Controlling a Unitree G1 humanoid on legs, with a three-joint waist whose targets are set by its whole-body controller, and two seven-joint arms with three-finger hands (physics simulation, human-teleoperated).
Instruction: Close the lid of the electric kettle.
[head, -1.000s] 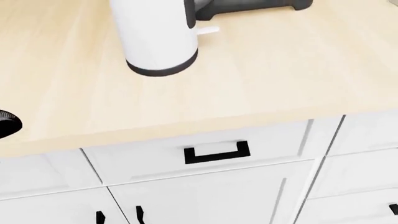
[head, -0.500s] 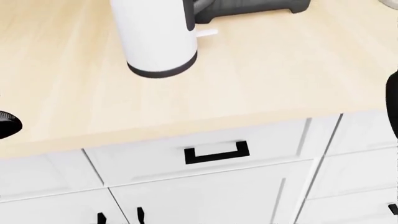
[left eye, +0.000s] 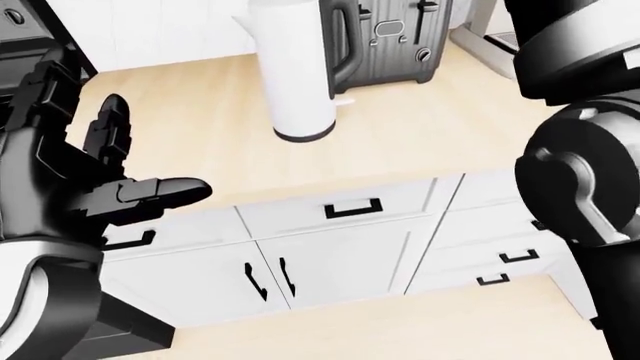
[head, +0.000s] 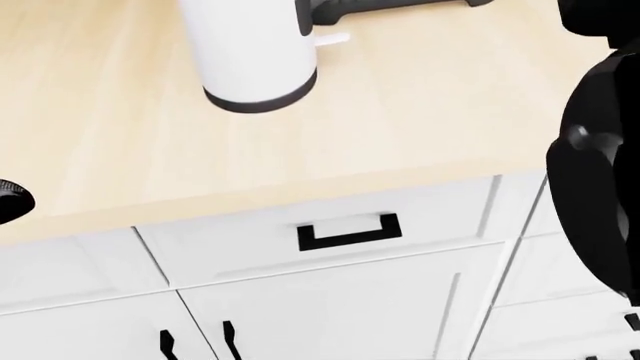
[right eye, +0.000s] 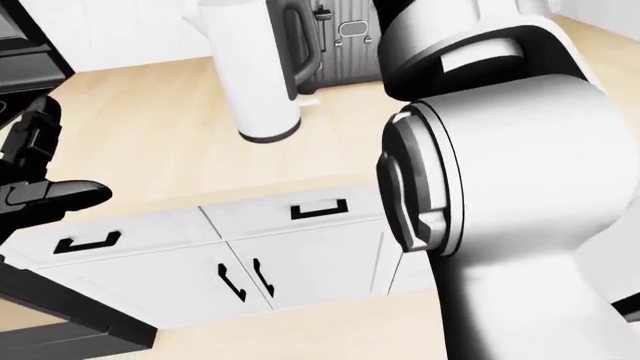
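Note:
The electric kettle (left eye: 297, 71) is a tall white cylinder with a black base ring and a black handle. It stands on the light wood counter (left eye: 180, 127), and its top and lid are cut off by the upper edge of every view. It also shows in the head view (head: 252, 52). My left hand (left eye: 150, 150) is open with its fingers spread, held at the left above the counter's near edge, well apart from the kettle. My right arm (left eye: 580, 180) rises along the right side of the views. Its hand is out of frame.
A dark grey toaster (left eye: 395, 37) stands just right of the kettle, behind its handle. White drawers and cabinet doors with black handles (head: 348, 232) run below the counter edge. A dark appliance (left eye: 20, 22) sits at the far left.
My right arm has come up into the right side of the head view. The picture has shifted slightly, so the kettle sits a little higher. The left hand has stayed still.

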